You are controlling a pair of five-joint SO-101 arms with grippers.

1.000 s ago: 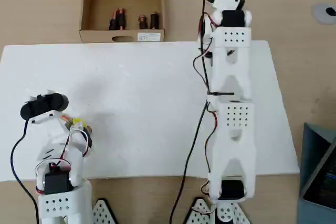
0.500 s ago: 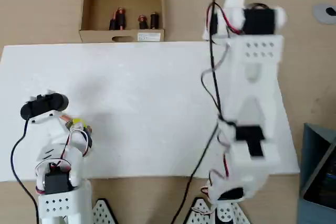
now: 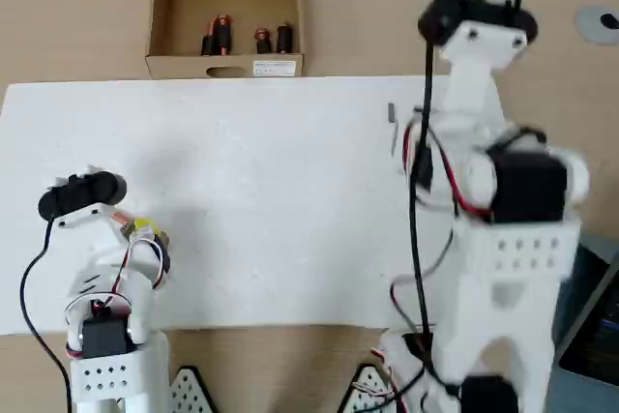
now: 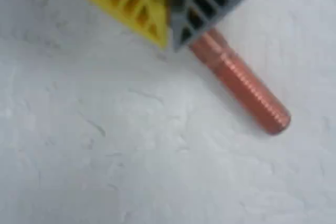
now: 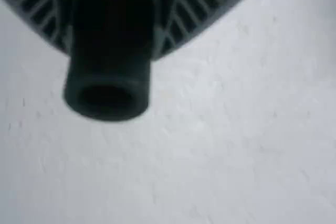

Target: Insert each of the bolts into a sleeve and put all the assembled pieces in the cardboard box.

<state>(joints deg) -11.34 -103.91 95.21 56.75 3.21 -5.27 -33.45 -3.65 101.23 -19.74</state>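
My left claw (image 4: 169, 38) pinches the bolt (image 4: 241, 85), its head hidden inside the grip, copper thread jutting out; my right claw (image 5: 113, 40) clamps a dark hollow sleeve (image 5: 107, 80).

**Open ground:** wide white foam mat (image 3: 261, 191). Its bare surface runs from the middle to the far edge, between the two arms.

**Obstacle, near-left corner:** white left arm (image 3: 102, 268), folded low. Its left gripper (image 4: 170, 40) is closed on a copper threaded bolt (image 4: 241, 85), close over the mat.

**Obstacle, right side:** tall white right arm (image 3: 484, 191) with a black cable hanging beside it. Its right gripper (image 5: 115, 30) is clamped on a black tubular sleeve (image 5: 110, 77).

**Far edge:** open-topped brown cardboard box (image 3: 155, 16). Four assembled pieces (image 3: 242, 38) lie by its near wall, with bare floor behind them.
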